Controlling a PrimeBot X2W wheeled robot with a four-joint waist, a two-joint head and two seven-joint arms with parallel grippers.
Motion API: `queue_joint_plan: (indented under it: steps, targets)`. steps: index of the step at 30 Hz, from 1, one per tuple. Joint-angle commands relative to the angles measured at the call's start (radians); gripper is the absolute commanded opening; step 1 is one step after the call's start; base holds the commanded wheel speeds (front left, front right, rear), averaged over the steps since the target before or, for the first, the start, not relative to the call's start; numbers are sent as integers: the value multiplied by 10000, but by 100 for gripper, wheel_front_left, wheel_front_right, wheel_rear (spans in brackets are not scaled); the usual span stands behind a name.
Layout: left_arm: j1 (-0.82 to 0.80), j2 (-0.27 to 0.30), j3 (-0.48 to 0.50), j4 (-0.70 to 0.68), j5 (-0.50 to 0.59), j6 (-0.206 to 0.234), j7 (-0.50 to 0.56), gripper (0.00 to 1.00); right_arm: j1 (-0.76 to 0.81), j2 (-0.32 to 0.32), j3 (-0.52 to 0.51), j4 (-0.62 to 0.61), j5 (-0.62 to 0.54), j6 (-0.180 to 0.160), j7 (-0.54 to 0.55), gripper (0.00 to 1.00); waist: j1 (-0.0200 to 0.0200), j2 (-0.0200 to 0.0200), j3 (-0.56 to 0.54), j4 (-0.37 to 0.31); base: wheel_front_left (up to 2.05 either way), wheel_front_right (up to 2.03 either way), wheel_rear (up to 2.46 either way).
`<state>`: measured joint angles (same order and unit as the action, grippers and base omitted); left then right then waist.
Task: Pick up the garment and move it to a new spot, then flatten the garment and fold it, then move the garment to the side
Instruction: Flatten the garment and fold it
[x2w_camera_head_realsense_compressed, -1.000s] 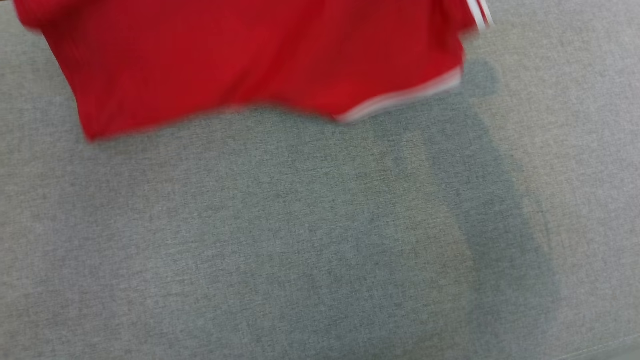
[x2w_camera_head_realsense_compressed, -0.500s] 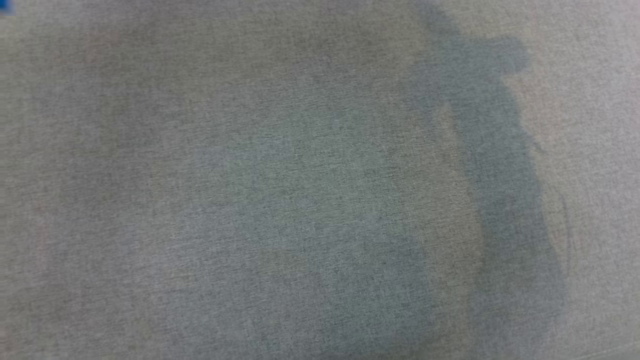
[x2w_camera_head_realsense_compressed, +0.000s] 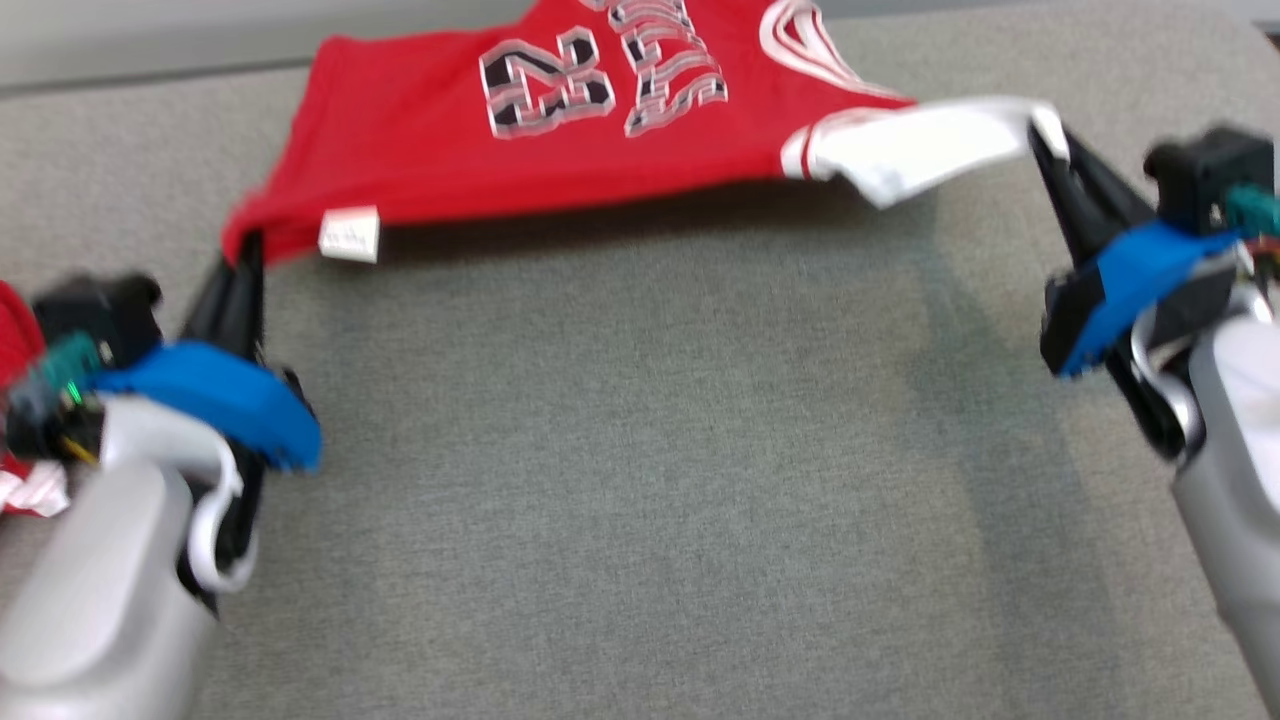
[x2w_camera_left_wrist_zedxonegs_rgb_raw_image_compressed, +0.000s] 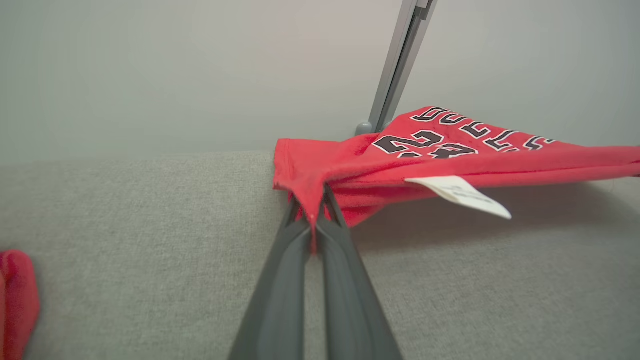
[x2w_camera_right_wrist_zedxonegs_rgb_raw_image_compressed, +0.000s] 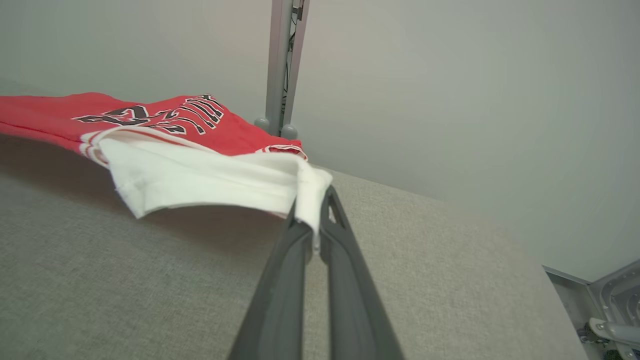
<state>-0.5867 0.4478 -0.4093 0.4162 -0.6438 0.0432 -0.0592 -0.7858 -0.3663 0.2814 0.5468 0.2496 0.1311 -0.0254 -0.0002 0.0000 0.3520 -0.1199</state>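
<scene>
Jersey (x2w_camera_head_realsense_compressed: 560, 130), red with black-and-white numbers and lettering, is held up by two corners and stretched sideways between the two claws. Its near edge is lifted off the grey cloth-covered surface (x2w_camera_head_realsense_compressed: 640, 480), with a dark shadow lying under it. I cannot tell whether the far part rests on that surface.

The left claw (x2w_camera_head_realsense_compressed: 245, 265) has its long dark fingers pressed together on a bunched red corner, and a sliver of red fabric shows between the tips in the left wrist view. The right claw (x2w_camera_head_realsense_compressed: 1040, 140) is pinching the other end the same way, gripping a white patch (x2w_camera_head_realsense_compressed: 920, 145) of the jersey that folds over at its tips. The claws stand well apart, one at each side, and the jersey spans the gap between them and reaches away from the robot.

A small white label (x2w_camera_head_realsense_compressed: 349, 235) hangs from the near edge, just beside the left claw. Another bit of red cloth (x2w_camera_head_realsense_compressed: 15, 330) lies beside the left arm, apart from the jersey. A grey metal post (x2w_camera_left_wrist_zedxonegs_rgb_raw_image_compressed: 400, 55) rises behind the jersey against a pale wall.
</scene>
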Motion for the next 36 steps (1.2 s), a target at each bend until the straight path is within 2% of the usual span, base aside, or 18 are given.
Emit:
queue_joint_plan:
  steps: [1, 6, 9, 10, 15, 20, 26, 30, 36]
  targets:
    - [790, -25, 23, -293, -191, 162, -95, 0, 946, -36, -392, -594, 219, -3, 255, 0, 2, 0, -417, -50, 0, 0, 0]
    - [2639, -97, 129, -1295, -676, 525, -190, 0, 3316, 361, -1662, -2139, 106, -6, 1428, 0, 2, 0, -1058, 5, 0, 0, 0]
    - [3633, -28, 38, -1993, -770, 900, 12, 0, 4728, 675, -2391, -3093, -136, -7, 2629, 0, 2, 0, -1344, 59, 0, 0, 0]
    - [3633, -28, 38, -1993, -770, 900, 12, 0, 4728, 675, -2391, -3093, -136, -7, 2629, 0, 2, 0, -1344, 59, 0, 0, 0]
    - [4881, -22, -84, -3152, -898, 1619, 463, 0, 6539, 1427, -3284, -4801, -285, -4, 4367, 0, 2, 0, -1572, 152, 0, 0, 0]
    - [5958, -32, -252, -4097, -990, 2323, 941, 0, 7688, 1969, -3654, -6033, -341, -3, 5453, 0, 2, 0, -1633, 270, 0, 0, 0]
    - [7098, 396, -425, -5048, -1185, 2892, 1876, 0, 8504, 2192, -3785, -6835, -333, -1, 6620, 0, 2, 0, -1677, 431, 0, 0, 0]
    - [7478, 699, -478, -5698, -1278, 3098, 2321, 0, 8806, 2300, -3996, -7312, -376, -1, 7274, 0, 2, 0, -1685, 586, 0, 0, 0]
    - [6765, 841, -676, -6000, -999, 2948, 2617, 0, 8734, 2504, -4129, -8012, -514, -1, 7527, 0, 2, 0, -1621, 809, 0, 0, 0]
